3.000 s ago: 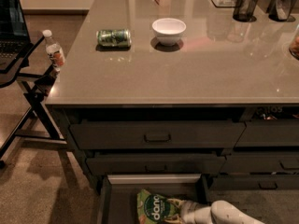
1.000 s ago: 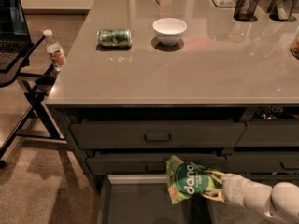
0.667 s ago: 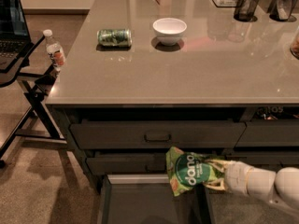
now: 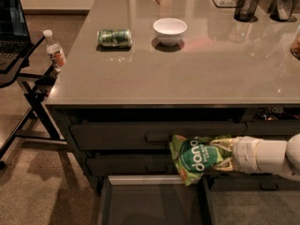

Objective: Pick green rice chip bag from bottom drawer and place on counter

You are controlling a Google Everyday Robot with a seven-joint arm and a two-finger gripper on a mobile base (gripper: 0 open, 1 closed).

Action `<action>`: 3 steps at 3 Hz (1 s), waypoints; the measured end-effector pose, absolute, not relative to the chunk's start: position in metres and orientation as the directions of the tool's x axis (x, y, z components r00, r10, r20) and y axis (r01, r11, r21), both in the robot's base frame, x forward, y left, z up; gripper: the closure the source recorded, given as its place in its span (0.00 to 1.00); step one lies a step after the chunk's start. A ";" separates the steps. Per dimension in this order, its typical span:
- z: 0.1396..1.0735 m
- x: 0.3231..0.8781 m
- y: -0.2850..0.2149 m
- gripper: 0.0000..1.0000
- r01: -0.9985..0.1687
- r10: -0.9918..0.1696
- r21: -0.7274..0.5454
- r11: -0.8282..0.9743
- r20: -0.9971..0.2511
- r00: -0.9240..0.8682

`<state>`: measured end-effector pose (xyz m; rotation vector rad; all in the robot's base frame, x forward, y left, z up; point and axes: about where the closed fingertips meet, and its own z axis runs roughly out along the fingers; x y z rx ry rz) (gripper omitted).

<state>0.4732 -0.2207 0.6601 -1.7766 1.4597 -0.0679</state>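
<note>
Just above the open bottom drawer [image 4: 154,206], I have the green rice chip bag [image 4: 197,157] hanging in the air, in front of the handled drawer fronts and below the counter [image 4: 197,74] edge. My gripper [image 4: 224,156] comes in from the right at the same height, its fingers closed on the bag's right end; the rest of the bag sticks out leftward unsupported.

My main worry is the counter's edge. The bag sits under it and close to the cabinet face, so I judge that a straight lift would catch the crinkly top on the lip and could pull it out of the pinch. Backing away before rising looks safer. The hold is also at one end only, so a quick swing could let the bag twist or slip, and it would drop into the drawer or onto the floor. At set-down, coming in too far left risks nudging the green can [image 4: 115,38], which lies on its side and would roll, or the white bowl [image 4: 169,31].

By count: one chip bag, one can, one bowl, one water bottle [image 4: 54,49] on the side stand, two dark mesh cups [image 4: 246,6] at the far right, one open drawer.
</note>
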 end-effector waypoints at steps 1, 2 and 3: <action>0.690 0.460 -0.229 1.00 -0.779 -0.842 -0.626 -0.039 -0.400 0.362; 0.715 0.432 -0.238 1.00 -0.755 -0.824 -0.654 -0.046 -0.402 0.399; 0.761 0.413 -0.258 1.00 -0.711 -0.805 -0.703 0.039 -0.443 0.394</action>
